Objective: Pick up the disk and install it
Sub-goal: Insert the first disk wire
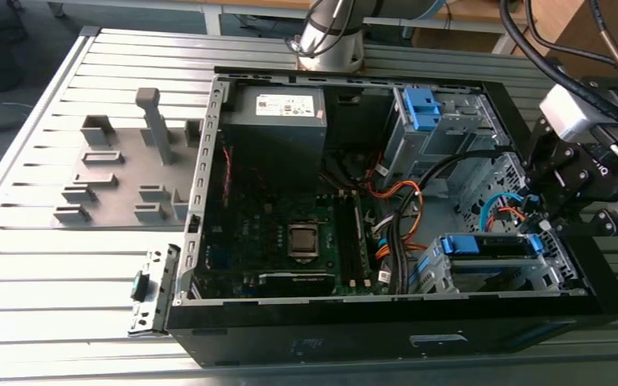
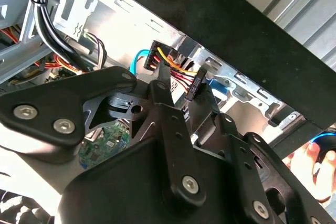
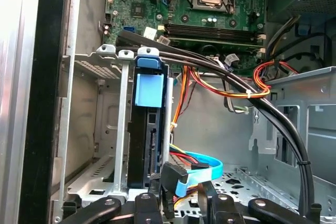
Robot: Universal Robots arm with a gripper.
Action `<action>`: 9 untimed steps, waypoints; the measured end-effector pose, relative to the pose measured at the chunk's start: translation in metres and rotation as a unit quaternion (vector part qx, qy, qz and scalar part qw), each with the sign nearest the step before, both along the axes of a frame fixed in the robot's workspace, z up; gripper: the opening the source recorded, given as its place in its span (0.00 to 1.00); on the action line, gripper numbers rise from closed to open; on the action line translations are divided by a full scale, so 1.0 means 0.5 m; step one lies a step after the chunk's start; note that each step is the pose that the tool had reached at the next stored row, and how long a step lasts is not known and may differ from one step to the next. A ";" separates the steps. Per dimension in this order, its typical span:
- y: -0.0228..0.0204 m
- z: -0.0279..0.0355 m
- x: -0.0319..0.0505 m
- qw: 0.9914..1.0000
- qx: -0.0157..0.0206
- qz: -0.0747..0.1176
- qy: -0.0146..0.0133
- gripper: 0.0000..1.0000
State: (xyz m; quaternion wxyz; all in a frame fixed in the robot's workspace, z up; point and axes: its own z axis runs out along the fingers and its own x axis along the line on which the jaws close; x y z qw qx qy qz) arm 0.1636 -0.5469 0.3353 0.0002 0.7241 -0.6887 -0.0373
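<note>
On a slatted metal table (image 1: 30,265), a grey plate of upright fixture blocks (image 1: 126,173) lies at the exterior view's left, beside an open black tower computer case (image 1: 395,338) lying with its side panel off. Inside the case are a grey box-shaped power supply with a white sticker (image 1: 277,121), a green motherboard (image 1: 277,233) and a bright blue plastic clip (image 1: 422,108) in the upper bay.

Farther to the exterior view's right sits the disk (image 1: 486,245), a flat drive in a bright blue plastic carrier. It is already in the metal drive cage (image 1: 502,269) at the case's lower corner, not in the arm's grasp. In the first wrist view the disk (image 3: 149,90) shows edge-on between the cage walls.

The black gripper (image 1: 545,219) hangs at the far right, over the case's edge and just beside the disk's end. The drive's long axis appears to run across the exterior view, from the motherboard side toward the gripper. The gripper therefore meets the disk end-on, with the drive to the exterior view's left of it.

In the first wrist view a black cable connector (image 3: 170,177) and a light blue flat cable (image 3: 205,161) lie close ahead of the gripper (image 3: 181,195). The gripper is part open.
</note>
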 end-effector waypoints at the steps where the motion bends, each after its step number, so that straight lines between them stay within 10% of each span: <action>1: 0.0000 0.000 0.000 1.000 0.000 0.000 0.000 0.41; 9: 0.0000 0.000 0.000 1.000 0.001 0.000 0.000 0.19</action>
